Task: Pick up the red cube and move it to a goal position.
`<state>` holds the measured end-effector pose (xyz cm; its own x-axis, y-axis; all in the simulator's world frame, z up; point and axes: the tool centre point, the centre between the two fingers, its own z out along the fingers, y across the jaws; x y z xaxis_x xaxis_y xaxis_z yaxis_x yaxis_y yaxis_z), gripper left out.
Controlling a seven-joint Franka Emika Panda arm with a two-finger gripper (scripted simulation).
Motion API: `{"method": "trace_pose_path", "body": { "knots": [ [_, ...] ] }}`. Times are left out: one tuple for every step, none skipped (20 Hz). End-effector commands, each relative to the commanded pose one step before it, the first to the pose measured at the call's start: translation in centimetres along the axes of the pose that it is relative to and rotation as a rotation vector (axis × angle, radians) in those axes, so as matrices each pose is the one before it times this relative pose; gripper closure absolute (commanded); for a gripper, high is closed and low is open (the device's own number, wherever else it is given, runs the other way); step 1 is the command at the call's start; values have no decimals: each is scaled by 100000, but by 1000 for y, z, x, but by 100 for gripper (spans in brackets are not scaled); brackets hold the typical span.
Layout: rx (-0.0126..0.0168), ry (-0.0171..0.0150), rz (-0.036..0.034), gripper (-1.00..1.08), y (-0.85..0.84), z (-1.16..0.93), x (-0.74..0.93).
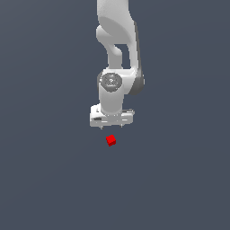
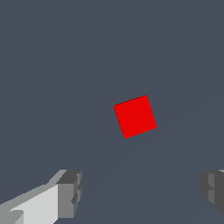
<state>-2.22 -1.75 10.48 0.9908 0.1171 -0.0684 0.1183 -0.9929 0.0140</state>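
Observation:
The red cube (image 1: 111, 140) is a tiny bright red block lying on the flat grey surface, just below the white gripper (image 1: 112, 125) in the exterior view. In the wrist view the red cube (image 2: 135, 116) lies turned a little on the surface, apart from both fingers. The gripper (image 2: 142, 194) is open and empty, with its two grey fingertips (image 2: 70, 192) set wide apart. The cube is much narrower than the gap between them. Nothing touches the cube.
The white arm (image 1: 117, 49) comes down from the top of the exterior view. The plain dark grey surface (image 1: 54, 179) spreads all around the cube.

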Motion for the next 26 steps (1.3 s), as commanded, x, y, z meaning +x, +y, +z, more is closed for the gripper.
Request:
{"method": "trace_pose_path", "body": {
  "knots": [
    [54,1013,-4817,-92,216,1281,499],
    [24,498,-2258,-92,99,585,248],
    [26,531,-2407,-92,105,623,267],
    [26,529,-2395,-92,104,620,268],
    [25,502,-2273,-92,99,588,256],
    [24,476,-2149,-92,93,556,243],
    [22,448,-2025,-92,88,524,231],
    [19,419,-1902,-92,82,490,220],
    [17,389,-1776,-92,76,456,209],
    [14,359,-1648,-92,71,422,197],
    [12,329,-1518,-92,65,388,183],
    [10,299,-1381,-92,60,353,167],
    [9,269,-1242,-92,54,317,151],
    [8,238,-1101,-92,47,280,135],
    [6,205,-957,-92,41,243,118],
    [4,173,-813,-92,35,206,102],
    [2,140,-671,-92,28,167,87],
    [0,105,-522,-92,23,129,70],
    [-2,71,-381,-92,15,90,56],
    [-4,37,-236,-92,8,52,41],
    [-6,2,-84,-92,5,13,24],
    [0,0,0,-92,-12,-20,13],
    [0,0,0,108,0,0,0],
    [0,0,0,108,0,0,0],
    [0,0,0,108,0,0,0],
    [0,0,0,108,0,0,0]
  ]
}}
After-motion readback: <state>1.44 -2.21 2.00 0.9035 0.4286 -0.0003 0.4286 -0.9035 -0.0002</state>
